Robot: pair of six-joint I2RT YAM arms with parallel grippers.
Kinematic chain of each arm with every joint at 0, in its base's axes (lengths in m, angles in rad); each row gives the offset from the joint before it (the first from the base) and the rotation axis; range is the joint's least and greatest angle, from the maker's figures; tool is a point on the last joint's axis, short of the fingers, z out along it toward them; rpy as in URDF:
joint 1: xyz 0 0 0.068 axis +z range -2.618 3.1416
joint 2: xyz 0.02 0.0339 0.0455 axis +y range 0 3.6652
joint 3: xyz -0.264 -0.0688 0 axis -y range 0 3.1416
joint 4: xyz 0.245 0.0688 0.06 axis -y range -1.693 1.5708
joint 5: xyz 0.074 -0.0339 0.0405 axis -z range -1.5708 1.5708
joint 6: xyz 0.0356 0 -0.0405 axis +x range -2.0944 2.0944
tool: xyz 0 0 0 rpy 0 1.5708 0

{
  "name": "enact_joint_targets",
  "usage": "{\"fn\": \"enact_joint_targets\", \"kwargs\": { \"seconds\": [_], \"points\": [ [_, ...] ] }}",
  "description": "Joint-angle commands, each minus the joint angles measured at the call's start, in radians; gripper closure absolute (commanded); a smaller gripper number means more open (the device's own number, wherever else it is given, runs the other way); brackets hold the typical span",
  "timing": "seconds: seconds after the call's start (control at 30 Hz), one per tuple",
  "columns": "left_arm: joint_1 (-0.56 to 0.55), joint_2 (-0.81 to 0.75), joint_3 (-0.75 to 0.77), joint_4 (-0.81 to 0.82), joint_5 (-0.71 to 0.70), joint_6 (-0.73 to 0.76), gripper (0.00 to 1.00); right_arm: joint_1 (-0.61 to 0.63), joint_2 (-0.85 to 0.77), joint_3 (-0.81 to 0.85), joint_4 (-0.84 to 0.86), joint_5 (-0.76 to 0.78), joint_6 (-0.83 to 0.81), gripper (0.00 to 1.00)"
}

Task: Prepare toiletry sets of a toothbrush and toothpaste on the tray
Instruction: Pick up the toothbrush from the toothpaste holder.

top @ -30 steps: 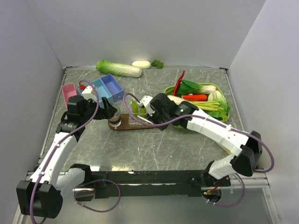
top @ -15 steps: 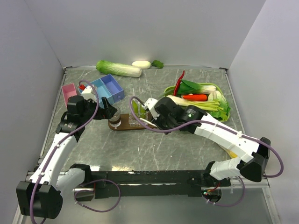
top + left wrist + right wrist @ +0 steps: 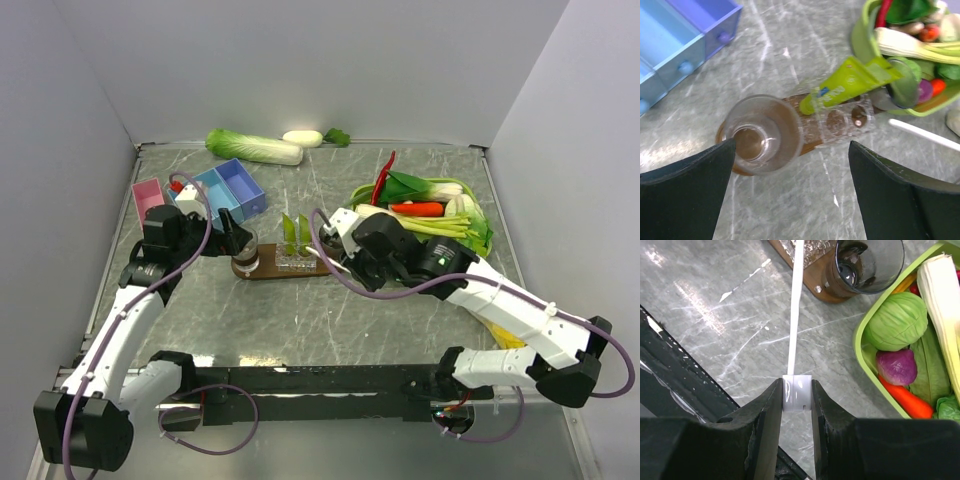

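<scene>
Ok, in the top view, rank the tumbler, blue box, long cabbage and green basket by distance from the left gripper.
1. Tumbler, right at the left gripper.
2. Blue box, just behind it.
3. Long cabbage, at the back wall.
4. Green basket, far right.

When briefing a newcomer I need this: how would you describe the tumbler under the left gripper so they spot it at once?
Find the dark wooden tray lying between the blue box and the green vegetable basket. The tumbler stands empty on its end nearest the blue box, below the open left gripper; the other tumbler stands at the basket end.
</scene>
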State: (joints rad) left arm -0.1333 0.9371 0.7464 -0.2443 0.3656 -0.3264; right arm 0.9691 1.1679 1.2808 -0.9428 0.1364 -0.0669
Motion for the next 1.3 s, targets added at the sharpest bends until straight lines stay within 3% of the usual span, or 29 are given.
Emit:
{"fn": "enact_joint_targets", "kwargs": {
  "seconds": [0.0,0.13,0.23,0.37,0.47,0.83,1.03,1.2,1.27],
  "points": [
    [-0.046,-0.07,-0.008,0.112,0.091,0.032,0.01,0.006,-0.056,-0.006,0.013,-0.053,0.027,1.0],
    [-0.141,-0.122,-0.033,0.201,0.289,0.081,0.01,0.005,-0.077,-0.023,0.041,-0.188,0.041,1.0],
    [-0.265,-0.127,-0.041,0.237,0.352,0.104,0.03,0.005,-0.088,-0.043,0.058,-0.28,0.041,1.0],
    [-0.443,-0.028,0.008,0.191,0.485,0.128,0.03,0.005,-0.086,-0.054,0.065,-0.366,0.035,1.0],
    [-0.514,0.069,0.034,0.103,0.519,0.176,0.02,-0.001,-0.085,-0.06,0.072,-0.399,0.032,1.0],
    [-0.575,0.147,0.014,0.093,0.57,0.19,0.01,-0.017,-0.059,-0.07,0.099,-0.531,0.015,1.0],
    [-0.606,0.192,0.044,0.037,0.592,0.217,0.27,-0.027,-0.06,-0.069,0.108,-0.547,0.006,1.0],
    [-0.608,0.203,0.05,0.025,0.625,0.222,0.56,-0.038,-0.05,-0.077,0.125,-0.56,0.006,1.0],
    [-0.611,0.203,0.047,0.034,0.65,0.217,0.72,-0.043,-0.05,-0.081,0.134,-0.563,0.012,1.0]
  ]
}}
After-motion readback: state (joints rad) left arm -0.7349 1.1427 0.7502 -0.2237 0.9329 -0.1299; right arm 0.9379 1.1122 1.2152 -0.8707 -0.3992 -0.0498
